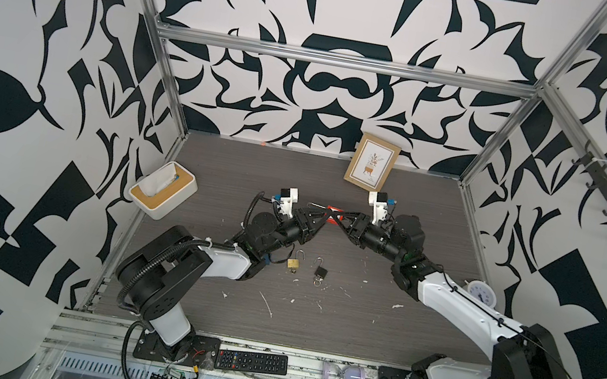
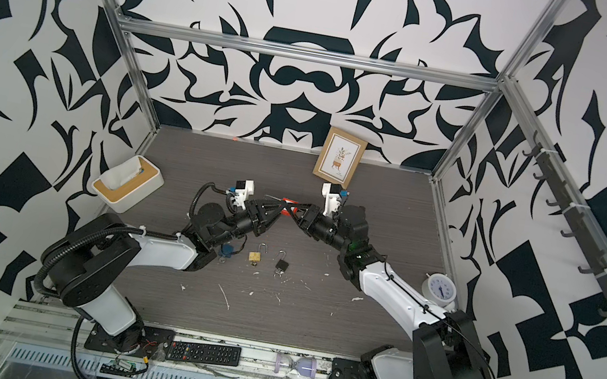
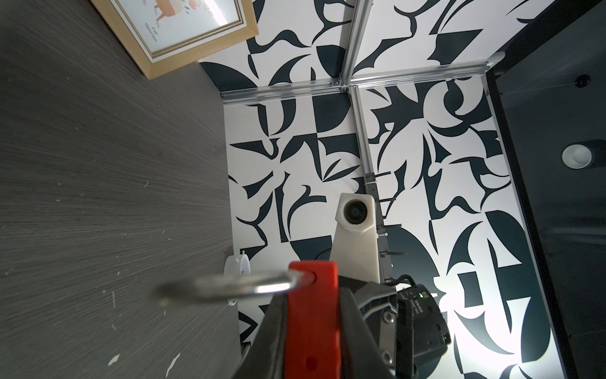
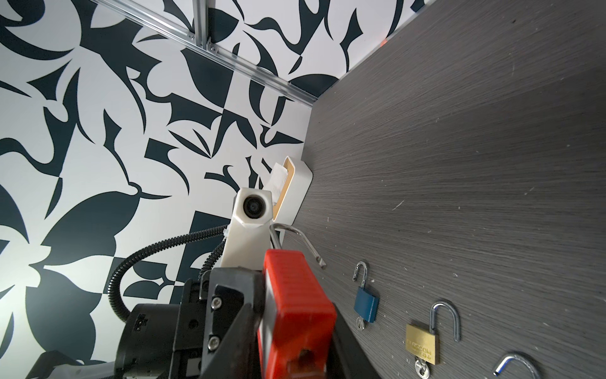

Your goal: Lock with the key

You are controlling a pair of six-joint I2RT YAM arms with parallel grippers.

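— Grey wood-grain table [image 1: 352,334] lay under everything. What stood over it?

— The left arm [image 1: 221,260] and the right arm [image 1: 454,305] leaned in over its middle, tips meeting. Between them, up off the table, was the red padlock [image 3: 311,315].

— Who had hold of it?

— The left gripper [image 1: 321,219] was clamped on its body. The left wrist view showed its fingers [image 3: 352,325] pressed to the flat sides. The right gripper [image 1: 342,219] flanked the other end of the same red body. Whether it had pinched down or merely stood alongside, I could not tell.

— Anything below?

— A brass padlock [image 1: 293,265] and a black padlock [image 1: 321,273] lay open nearer the front, well apart from the grippers.

— Was the red one shut?

— No. Its shackle [image 3: 272,284] was swung out, the free end clear of the body.

— So what could go wrong?

— Two grips on one small body, I judged. An off-centre squeeze from the right could twist the padlock in the left fingers or push it out, down among the others. And I could make out no key in it, so a turn might have found nothing to turn.
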